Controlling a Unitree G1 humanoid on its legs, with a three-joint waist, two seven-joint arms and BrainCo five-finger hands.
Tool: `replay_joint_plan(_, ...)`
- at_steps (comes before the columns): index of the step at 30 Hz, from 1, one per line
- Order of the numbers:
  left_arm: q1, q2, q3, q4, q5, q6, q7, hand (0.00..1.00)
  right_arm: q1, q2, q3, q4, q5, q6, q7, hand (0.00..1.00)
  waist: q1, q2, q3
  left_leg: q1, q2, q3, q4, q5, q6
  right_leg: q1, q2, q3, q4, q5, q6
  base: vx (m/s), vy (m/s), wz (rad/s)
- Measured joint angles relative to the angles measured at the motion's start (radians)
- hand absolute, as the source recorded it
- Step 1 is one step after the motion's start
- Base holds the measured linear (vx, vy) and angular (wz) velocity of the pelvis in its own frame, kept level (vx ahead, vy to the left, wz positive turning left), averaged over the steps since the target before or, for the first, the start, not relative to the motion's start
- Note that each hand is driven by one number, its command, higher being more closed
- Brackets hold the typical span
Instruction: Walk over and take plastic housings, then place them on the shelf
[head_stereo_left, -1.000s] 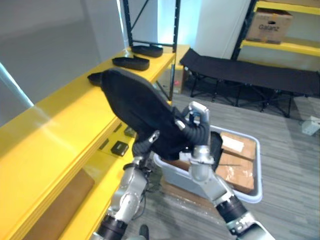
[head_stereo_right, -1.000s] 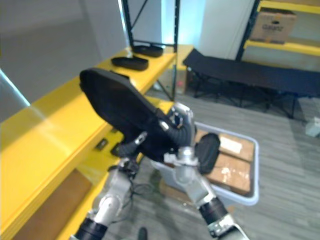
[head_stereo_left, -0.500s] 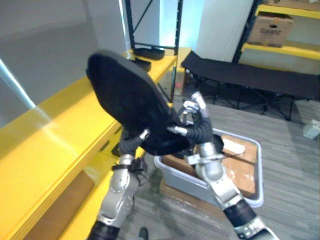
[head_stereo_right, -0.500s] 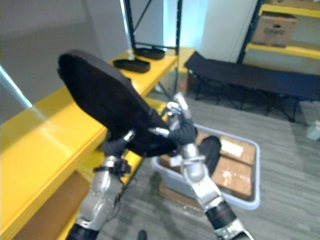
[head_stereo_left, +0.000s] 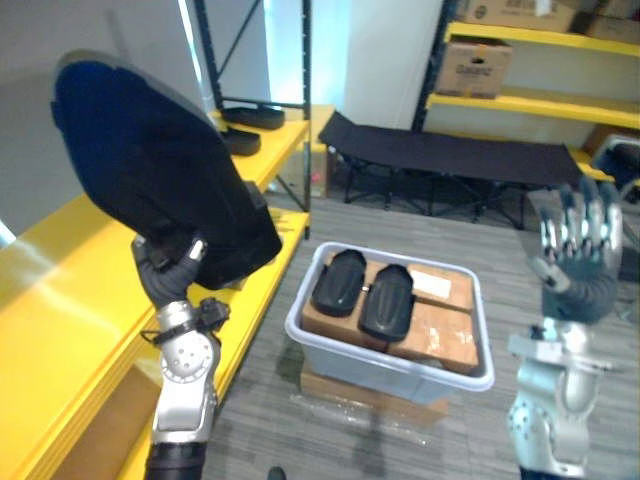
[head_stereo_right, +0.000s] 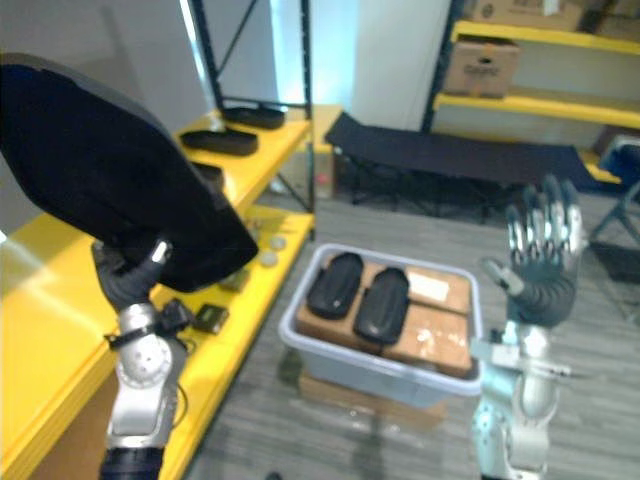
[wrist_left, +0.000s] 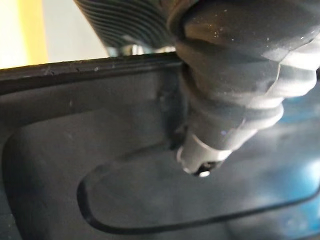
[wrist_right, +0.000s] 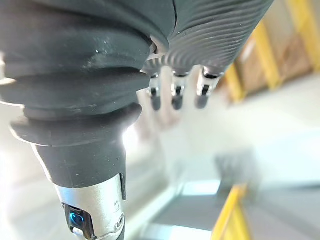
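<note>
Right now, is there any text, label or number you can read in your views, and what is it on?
Cardboard box on the far yellow shelf: dark print, too blurred to read.
White label inside the grey bin: too small to read.
Black housing gripped by the left hand: no markings visible.
Nothing legible elsewhere.

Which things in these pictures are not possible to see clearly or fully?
- Right eye view: the black housing, held up by the left robot hand, is cut off by the picture's left edge.
- Both eye views: that housing hides the part of the yellow shelf behind it.
- In the grey bin, cardboard and two housings hide the bottom.
- Right wrist view: everything past the open right robot hand is blurred.
</note>
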Motion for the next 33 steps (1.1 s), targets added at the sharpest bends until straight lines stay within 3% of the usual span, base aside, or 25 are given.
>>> replay_joint_plan(7, 0.154, -0.044, 0.0, 0.0, -0.024, -0.022, -0.045, 1.0, 0.107, 0.089, -0.01, 0.22, 0.026, 0.011, 0.001, 0.0, -0.004, 0.015, 0.014, -0.016, 0.004, 0.009, 0.0, -0.006, -0.003, -0.016, 0.007, 0.019, -0.012, 0.001, 0.002, 0.04, -0.004, -0.04)
replay_joint_plan(8, 0.162, -0.058, -0.004, -0.038, -0.051, -0.072, -0.084, 1.0, 0.086, 0.098, -0.005, 0.28, 0.016, -0.008, -0.063, 0.0, 0.001, 0.02, 0.029, -0.012, 0.001, 0.007, 0.0, -0.014, -0.013, -0.01, 0.005, 0.016, -0.011, 0.007, 0.005, 0.0, 0.0, 0.0)
replay_joint_plan(18, 0.117, -0.048, -0.032, -0.038, -0.096, -0.072, -0.126, 1.0, 0.056, 0.097, -0.073, 0.28, -0.013, -0.001, -0.094, 0.0, -0.015, 0.019, 0.045, -0.013, -0.003, 0.011, 0.001, -0.015, -0.012, -0.015, -0.009, 0.016, 0.003, 0.009, 0.008, 0.0, 0.0, 0.0)
replay_joint_plan(26, -0.054, 0.005, -0.094, -0.032, -0.142, -0.085, -0.24, 1.0, -0.03, 0.046, -0.204, 0.28, -0.112, 0.085, -0.223, 0.0, -0.052, 0.013, 0.079, 0.039, -0.007, 0.087, 0.0, -0.042, 0.001, -0.011, -0.016, 0.08, 0.02, 0.021, 0.026, 0.01, 0.032, -0.24)
replay_joint_plan(29, -0.066, 0.011, -0.121, -0.02, -0.141, -0.085, -0.243, 1.0, -0.025, 0.043, -0.206, 0.28, -0.127, 0.092, -0.24, 0.0, -0.079, 0.021, 0.078, 0.045, -0.006, 0.108, 0.0, -0.047, 0.001, -0.016, -0.014, 0.099, 0.017, 0.023, 0.029, 0.02, 0.022, -0.22)
replay_joint_plan(33, -0.081, 0.016, -0.13, 0.042, -0.14, -0.083, -0.237, 1.0, -0.019, 0.043, -0.206, 0.279, -0.141, 0.118, -0.233, 0.0, -0.091, 0.021, 0.077, 0.059, -0.003, 0.136, 0.0, -0.056, -0.008, -0.013, -0.011, 0.129, 0.013, 0.027, 0.032, 0.02, 0.022, -0.23)
